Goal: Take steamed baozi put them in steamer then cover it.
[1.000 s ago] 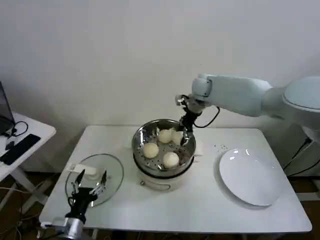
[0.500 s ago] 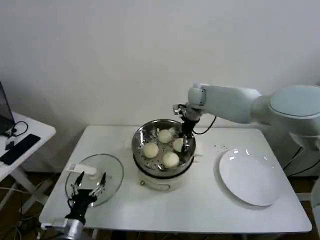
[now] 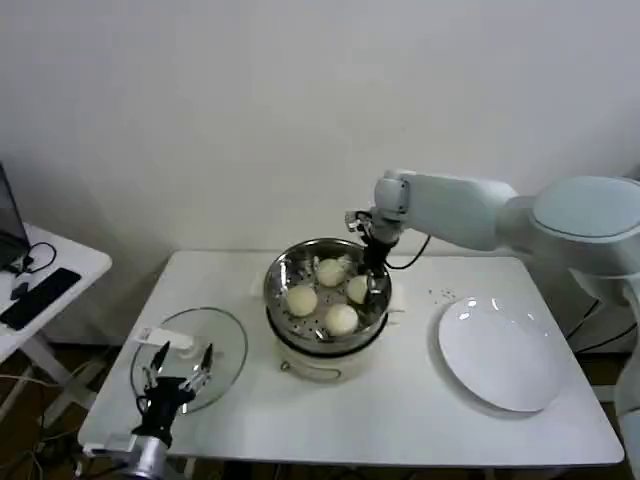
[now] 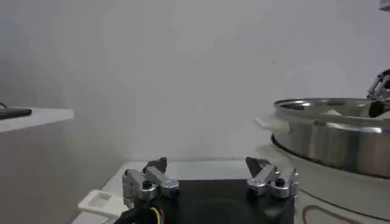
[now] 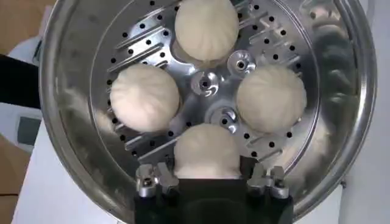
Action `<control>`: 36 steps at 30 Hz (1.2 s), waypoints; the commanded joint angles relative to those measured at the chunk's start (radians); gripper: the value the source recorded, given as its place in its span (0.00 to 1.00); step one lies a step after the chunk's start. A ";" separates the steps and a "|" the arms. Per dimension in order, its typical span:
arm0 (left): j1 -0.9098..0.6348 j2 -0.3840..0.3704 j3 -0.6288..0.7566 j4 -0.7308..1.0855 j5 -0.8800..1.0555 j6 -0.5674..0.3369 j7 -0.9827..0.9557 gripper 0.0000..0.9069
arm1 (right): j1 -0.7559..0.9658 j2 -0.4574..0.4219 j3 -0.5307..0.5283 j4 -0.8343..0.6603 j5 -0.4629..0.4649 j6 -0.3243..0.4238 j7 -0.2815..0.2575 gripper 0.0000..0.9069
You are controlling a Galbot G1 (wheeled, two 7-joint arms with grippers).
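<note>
Since a second ago, the right gripper (image 3: 372, 272) has barely moved at the right rim of the steamer (image 3: 282, 272), and the fourth bun is still set down among the others. Seen from the head camera, four steamed baozi (image 3: 341, 319) are spread over the perforated floor of the steel basket, which sits on its white pot base near the middle of the white table (image 3: 400, 410). The right arm is reached in over the far right rim, with its gripper at the bun on that side. The cover (image 3: 222, 350) is laid flat on the table to the left of the steamer, its white knob toward the table's left edge. The left gripper (image 3: 177, 372) is held low over the near edge of the cover, its fingers spread. A white plate (image 3: 500, 355) is seen to the right of the steamer.

From the left wrist camera, the left gripper (image 4: 210, 178) is seen with its fingers well apart and nothing between them; the steamer (image 4: 332, 137) rises just beyond.

From the right wrist camera, the right gripper (image 5: 210, 179) is seen with its fingers apart on either side of the nearest steamed baozi (image 5: 206, 150); whether the pads touch it cannot be told. The other three buns are ringed around the basket's centre.
</note>
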 commanded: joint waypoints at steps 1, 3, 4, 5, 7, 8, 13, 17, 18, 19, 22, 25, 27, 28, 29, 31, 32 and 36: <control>-0.001 0.000 -0.002 0.001 0.000 0.000 -0.001 1.00 | -0.004 0.001 0.001 0.000 -0.012 0.006 0.001 1.00; -0.001 0.000 -0.004 0.002 -0.001 0.000 -0.001 1.00 | -0.001 -0.001 0.003 0.008 -0.009 0.005 0.001 1.00; -0.001 0.000 -0.005 0.002 -0.001 0.000 -0.001 1.00 | 0.000 -0.004 0.006 0.013 -0.009 0.005 0.002 1.00; -0.001 0.000 -0.005 0.003 -0.001 0.000 -0.001 1.00 | 0.003 -0.006 0.007 0.018 -0.007 0.005 0.002 1.00; -0.001 0.000 -0.005 0.003 -0.001 0.000 -0.001 1.00 | 0.010 -0.010 0.010 0.025 -0.006 0.005 0.002 1.00; -0.001 0.000 -0.004 0.004 -0.001 -0.001 -0.002 1.00 | 0.018 -0.013 0.012 0.033 -0.002 0.005 0.001 1.00; -0.002 0.000 -0.002 0.004 -0.001 0.000 -0.002 1.00 | 0.059 -0.025 0.019 0.051 0.029 0.006 -0.001 1.00; -0.004 -0.001 -0.001 0.002 -0.001 0.000 -0.002 1.00 | 0.102 -0.043 0.038 0.074 0.056 0.009 -0.003 1.00; -0.004 0.000 -0.002 0.001 -0.002 0.000 -0.002 1.00 | 0.114 -0.057 0.059 0.085 0.055 0.011 0.001 1.00; -0.005 0.000 -0.003 0.001 -0.002 0.001 -0.002 1.00 | 0.122 -0.064 0.068 0.095 0.055 0.017 0.010 1.00; -0.009 0.002 -0.009 0.001 -0.004 0.001 -0.003 1.00 | 0.137 -0.133 0.170 0.141 0.059 0.020 0.087 1.00; -0.014 0.003 -0.014 0.002 -0.003 -0.001 -0.003 1.00 | 0.125 -0.226 0.288 0.239 -0.027 -0.029 0.192 1.00; -0.014 -0.002 -0.016 0.000 -0.002 0.003 -0.003 1.00 | 0.135 -0.307 0.324 0.373 -0.156 -0.067 0.319 1.00; -0.014 -0.004 -0.011 -0.002 0.000 0.004 -0.003 1.00 | 0.127 -0.343 0.337 0.413 -0.153 -0.077 0.362 1.00; -0.014 -0.005 -0.008 -0.004 0.005 0.004 -0.003 1.00 | 0.116 -0.370 0.351 0.434 -0.154 -0.081 0.383 1.00; -0.014 -0.007 -0.004 -0.009 0.007 0.007 -0.003 1.00 | 0.100 -0.423 0.367 0.488 -0.153 -0.084 0.418 1.00; -0.014 -0.008 -0.003 -0.010 0.008 0.009 -0.003 1.00 | 0.089 -0.450 0.383 0.519 -0.149 -0.086 0.429 1.00; -0.017 -0.011 -0.004 -0.011 0.012 0.013 -0.007 1.00 | 0.050 -0.560 0.421 0.610 -0.132 -0.080 0.456 1.00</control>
